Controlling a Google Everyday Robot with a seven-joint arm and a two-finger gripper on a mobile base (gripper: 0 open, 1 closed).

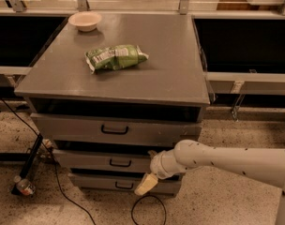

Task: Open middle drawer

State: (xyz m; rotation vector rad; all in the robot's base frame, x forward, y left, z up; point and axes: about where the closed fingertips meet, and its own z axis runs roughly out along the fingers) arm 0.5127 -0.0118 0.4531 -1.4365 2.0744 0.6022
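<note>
Tool (146, 184) hangs below the desk's (180, 74) front edge, right of centre, at the lower right of the middle drawer (86, 159). The tool is apart. Handle (120, 162) not gripped. Drawer looks shut, so grasp and pull both remain.

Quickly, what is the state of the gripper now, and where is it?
The gripper: open; it hangs low, below and right of the handle of the middle drawer.
</note>
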